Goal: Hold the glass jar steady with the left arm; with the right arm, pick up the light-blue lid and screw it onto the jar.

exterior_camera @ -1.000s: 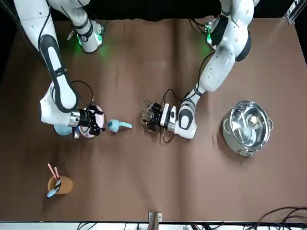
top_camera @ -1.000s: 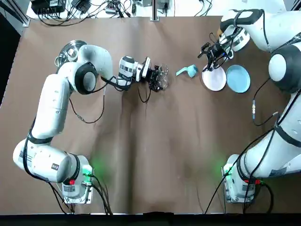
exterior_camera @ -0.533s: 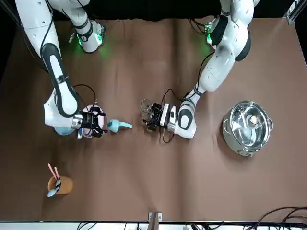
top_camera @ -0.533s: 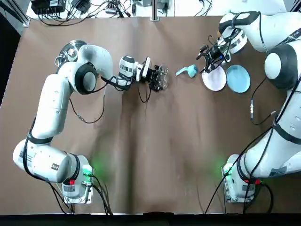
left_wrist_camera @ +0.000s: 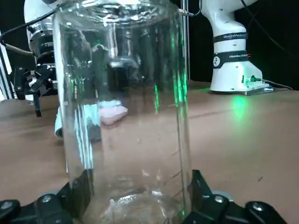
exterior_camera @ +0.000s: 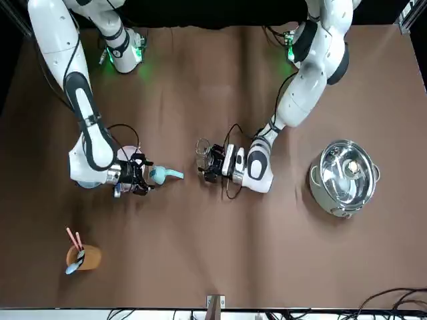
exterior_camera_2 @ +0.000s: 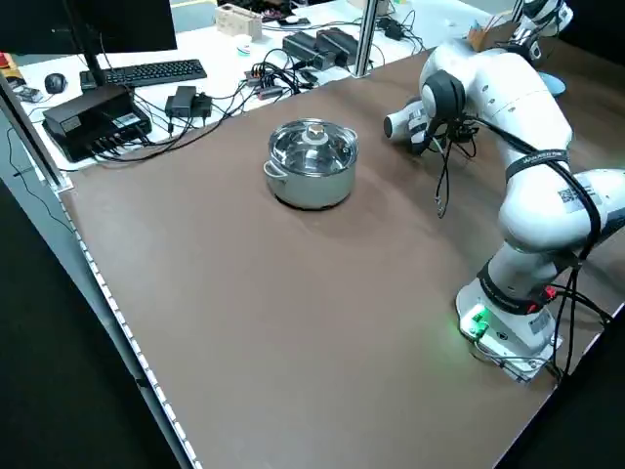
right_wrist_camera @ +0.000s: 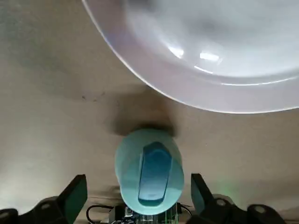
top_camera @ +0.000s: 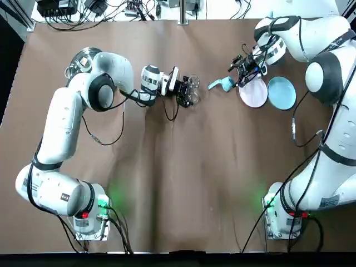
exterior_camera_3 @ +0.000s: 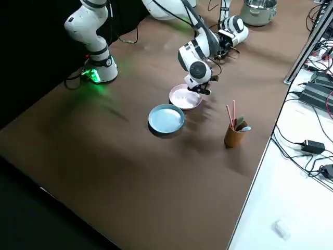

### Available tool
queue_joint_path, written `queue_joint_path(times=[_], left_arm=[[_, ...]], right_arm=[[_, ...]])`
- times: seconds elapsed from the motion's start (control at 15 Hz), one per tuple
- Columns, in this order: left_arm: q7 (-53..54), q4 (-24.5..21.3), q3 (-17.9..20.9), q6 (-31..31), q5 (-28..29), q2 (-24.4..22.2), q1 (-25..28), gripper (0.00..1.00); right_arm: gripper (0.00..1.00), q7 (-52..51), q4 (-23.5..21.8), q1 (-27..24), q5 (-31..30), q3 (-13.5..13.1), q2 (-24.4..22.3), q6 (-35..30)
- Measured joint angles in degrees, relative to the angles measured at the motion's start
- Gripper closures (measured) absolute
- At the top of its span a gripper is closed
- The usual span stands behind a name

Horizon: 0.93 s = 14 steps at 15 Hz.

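Now left hand (top_camera: 186, 93) around glass jar (left_wrist_camera: 124, 107), right hand (exterior_camera: 137, 177) wide at light-blue lid (right_wrist_camera: 149, 177).

Brown table (top_camera: 183, 167) beside a white desk (exterior_camera_3: 291, 177), dark surroundings

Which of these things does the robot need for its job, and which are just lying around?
For the job: glass jar, held by the left gripper; light-blue lid, with the open right gripper close by it.

Just lying about: steel pot, pink plate, blue plate, cup with straws.
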Motion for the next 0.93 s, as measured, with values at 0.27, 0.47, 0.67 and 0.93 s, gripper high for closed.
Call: queue_joint_path(times=[0.27, 0.47, 0.67, 0.93], left_arm=[[0.0, 0.0, 0.0, 0.0, 0.0, 0.0, 0.0, 0.07], [-0.3, 0.0, 0.0, 0.1, 0.0, 0.0, 0.0, 0.07], [-0.4, 0.0, 0.0, 0.1, 0.0, 0.0, 0.0, 0.07], [-0.4, 0.0, 0.0, 0.1, 0.0, 0.0, 0.0, 0.07]], right_arm=[[0.02, 0.0, 0.3, 0.5, 0.7, 0.1, 0.9, 0.0], [0.03, 0.0, 0.3, 0.8, 0.7, 0.1, 1.0, 0.0], [0.26, 0.0, 0.3, 1.2, 0.7, 0.1, 1.3, 0.0], [0.26, -0.1, 0.3, 1.3, 0.7, 0.1, 1.6, 0.0]])
